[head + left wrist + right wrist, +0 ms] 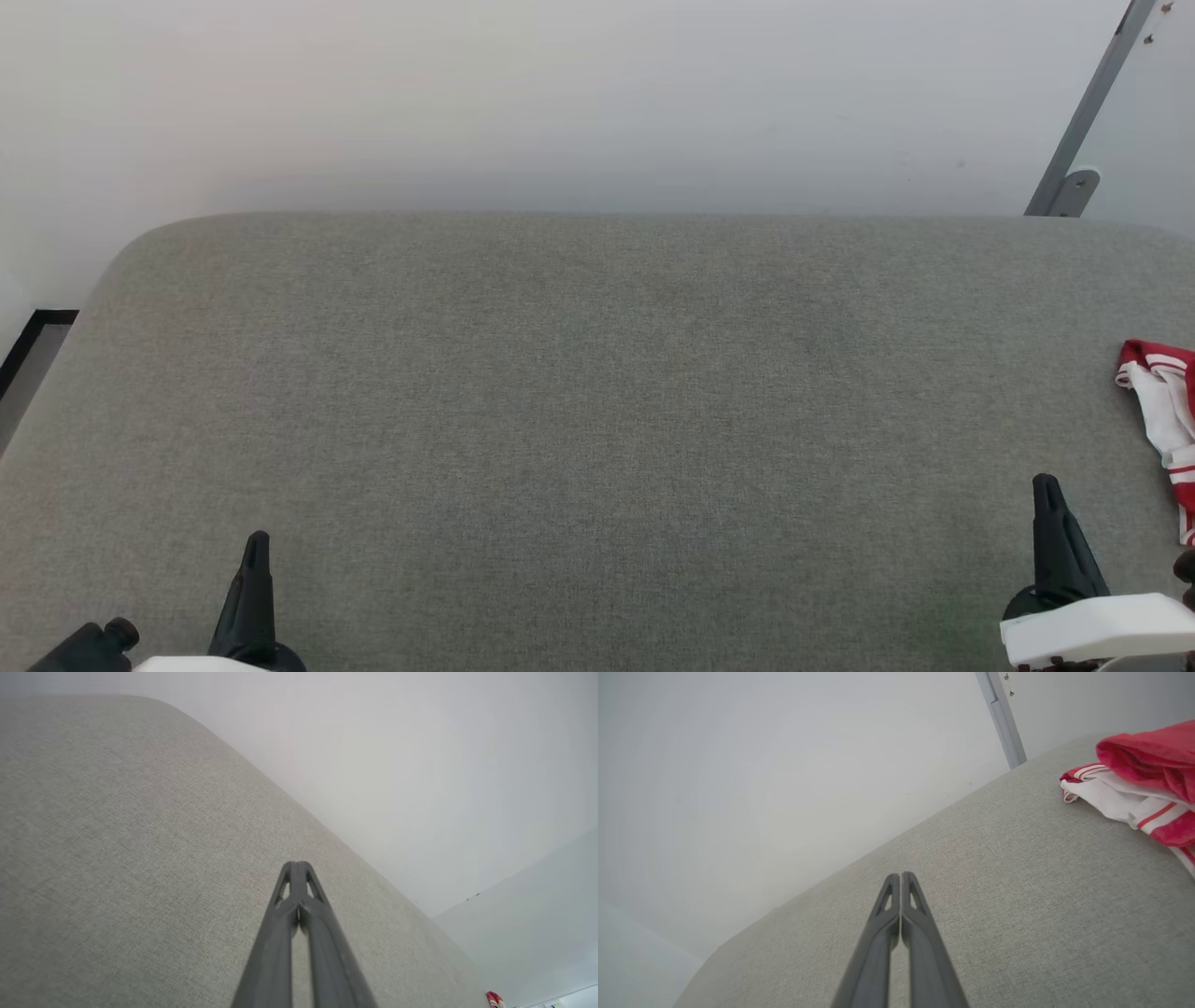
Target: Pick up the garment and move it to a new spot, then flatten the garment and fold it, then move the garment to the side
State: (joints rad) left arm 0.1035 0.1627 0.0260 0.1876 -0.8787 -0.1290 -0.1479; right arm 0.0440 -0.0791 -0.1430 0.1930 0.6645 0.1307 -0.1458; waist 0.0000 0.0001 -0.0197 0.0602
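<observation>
So here's how it sits: the garment [1134,779] is way over at the right end of the grey padded surface [597,373]. It's layered in a heap, red on top, with the white panel and striped trim sticking out underneath. Whether that's a proper fold or just a bunch, I can't tell from these angles.

Your left gripper [297,864] and right gripper [901,875] both have their fingers pressed together with nothing between them. They're at the near edge, well apart from each other. The right one is near the shirt but not touching it.

Honest take: this fits two stages. Either the shirt is waiting over there to be picked up, or it's been folded and parked at the side. I wouldn't call it either way.

What helps in both cases:
- Read the pile from the right wrist view, since the head view cuts the cloth off at its right border.
- Keep those closed tips clear of the fabric so you don't drag a layer by accident.
</observation>
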